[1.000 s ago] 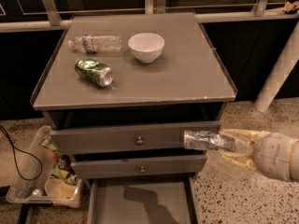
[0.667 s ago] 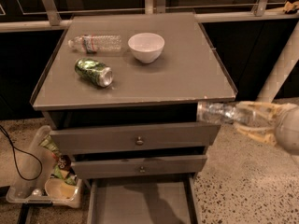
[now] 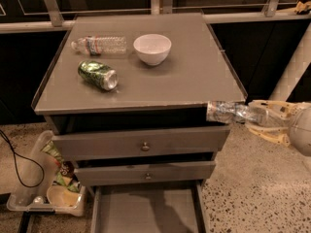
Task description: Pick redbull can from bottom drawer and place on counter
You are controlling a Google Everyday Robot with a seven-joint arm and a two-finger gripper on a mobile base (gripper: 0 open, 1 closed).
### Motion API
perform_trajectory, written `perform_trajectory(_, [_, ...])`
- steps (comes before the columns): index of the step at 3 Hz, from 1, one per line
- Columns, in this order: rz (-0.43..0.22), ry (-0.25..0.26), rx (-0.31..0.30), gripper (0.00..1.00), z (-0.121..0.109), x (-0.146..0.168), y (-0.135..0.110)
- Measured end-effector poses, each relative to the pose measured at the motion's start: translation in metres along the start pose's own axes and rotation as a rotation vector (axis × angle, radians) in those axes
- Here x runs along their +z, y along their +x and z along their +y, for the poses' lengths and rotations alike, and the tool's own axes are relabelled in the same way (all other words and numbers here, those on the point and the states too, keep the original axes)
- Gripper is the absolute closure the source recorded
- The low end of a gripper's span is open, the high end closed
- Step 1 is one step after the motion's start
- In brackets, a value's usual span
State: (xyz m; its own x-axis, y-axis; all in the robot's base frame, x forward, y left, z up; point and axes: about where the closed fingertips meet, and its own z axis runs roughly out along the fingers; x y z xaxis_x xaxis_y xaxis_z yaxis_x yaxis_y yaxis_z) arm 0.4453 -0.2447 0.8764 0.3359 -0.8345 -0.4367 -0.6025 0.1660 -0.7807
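Observation:
My gripper (image 3: 250, 116) reaches in from the right, level with the front right corner of the counter (image 3: 189, 81). It is shut on the redbull can (image 3: 224, 112), a slim silver can held lying sideways, its free end just under the counter's front edge. The bottom drawer (image 3: 146, 210) is pulled open below, and its grey floor shows nothing on it. The arm's cream wrist (image 3: 291, 125) runs off the right edge.
On the counter lie a green can (image 3: 98, 74) on its side, a clear plastic bottle (image 3: 99, 45) and a white bowl (image 3: 152, 48), all in the left and middle. Two upper drawers with knobs (image 3: 145, 146) are nearly shut. A plastic bin (image 3: 43, 193) sits on the floor at left.
My gripper has risen and moved right with the can, from in front of the top drawer up to the counter's front right corner.

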Motion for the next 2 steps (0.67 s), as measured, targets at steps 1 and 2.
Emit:
perform_trajectory(1, [-0.003,0.018,-0.032,1.00,-0.017,0.015,-0.003])
perform_trajectory(2, [0.004,0.041,-0.049,1.00,-0.056,0.040,0.005])
